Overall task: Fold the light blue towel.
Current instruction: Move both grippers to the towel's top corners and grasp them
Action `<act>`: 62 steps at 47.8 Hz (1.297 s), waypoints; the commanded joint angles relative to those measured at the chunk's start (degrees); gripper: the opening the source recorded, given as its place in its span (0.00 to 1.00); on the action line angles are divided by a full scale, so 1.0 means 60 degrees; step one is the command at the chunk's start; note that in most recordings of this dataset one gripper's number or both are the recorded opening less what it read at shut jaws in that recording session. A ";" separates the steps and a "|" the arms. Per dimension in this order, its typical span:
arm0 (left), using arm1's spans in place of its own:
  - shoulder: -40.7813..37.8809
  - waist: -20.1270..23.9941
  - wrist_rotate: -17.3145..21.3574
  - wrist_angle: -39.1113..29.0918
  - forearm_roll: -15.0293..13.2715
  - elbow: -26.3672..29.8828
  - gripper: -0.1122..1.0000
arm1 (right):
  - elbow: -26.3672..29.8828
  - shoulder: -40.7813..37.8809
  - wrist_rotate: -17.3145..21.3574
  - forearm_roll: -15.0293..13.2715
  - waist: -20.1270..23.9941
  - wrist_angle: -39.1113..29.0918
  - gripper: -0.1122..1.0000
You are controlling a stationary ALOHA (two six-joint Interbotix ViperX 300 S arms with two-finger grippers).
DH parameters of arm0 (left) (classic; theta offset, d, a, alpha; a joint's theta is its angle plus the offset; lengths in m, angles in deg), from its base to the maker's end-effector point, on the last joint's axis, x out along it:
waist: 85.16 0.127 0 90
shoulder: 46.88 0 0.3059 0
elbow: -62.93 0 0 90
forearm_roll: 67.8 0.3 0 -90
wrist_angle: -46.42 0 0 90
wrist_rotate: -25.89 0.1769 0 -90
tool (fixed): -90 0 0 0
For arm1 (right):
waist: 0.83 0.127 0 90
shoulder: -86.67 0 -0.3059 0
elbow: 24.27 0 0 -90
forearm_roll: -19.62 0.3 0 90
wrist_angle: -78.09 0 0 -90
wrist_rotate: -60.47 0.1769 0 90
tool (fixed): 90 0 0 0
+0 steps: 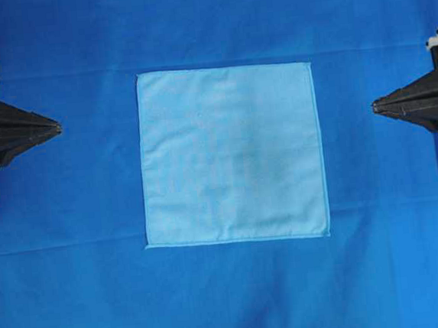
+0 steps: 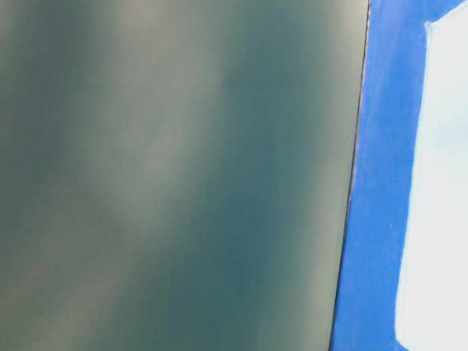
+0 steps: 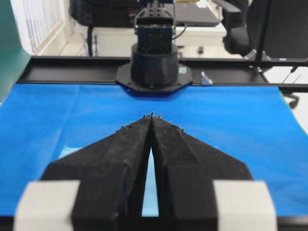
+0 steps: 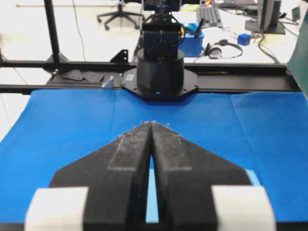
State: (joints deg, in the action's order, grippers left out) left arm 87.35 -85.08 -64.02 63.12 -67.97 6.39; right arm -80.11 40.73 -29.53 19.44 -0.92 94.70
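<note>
Two closed, empty tools, left tool [image 1: 59, 129] and right tool [image 1: 374, 106], flanking the flat light blue towel [image 1: 231, 154].

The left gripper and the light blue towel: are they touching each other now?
Apart. The overhead view shows the left gripper shut, with a strip of bare blue backdrop between its tip and the edge of the light blue towel.

One towel, one backdrop, two grippers

A single light blue towel [image 1: 231, 154] lies on a single royal-blue cloth backdrop [image 1: 77, 299] — one of each. Two black grippers are in view — the left gripper [image 1: 57, 129] and the right gripper [image 1: 376, 106] — each with two fingers. Each wrist view shows one arm base across the cloth.
</note>
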 commanded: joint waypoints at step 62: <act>-0.9155 0.3765 -0.0015 0.1274 -0.0308 0.1743 0.86 | 0.2505 -0.8555 0.0527 -0.0513 -0.4717 -0.2563 0.58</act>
State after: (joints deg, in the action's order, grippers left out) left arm 34.88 -63.37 -64.55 70.06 -69.73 14.92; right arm -66.31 -9.54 -26.28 16.63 -28.96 77.65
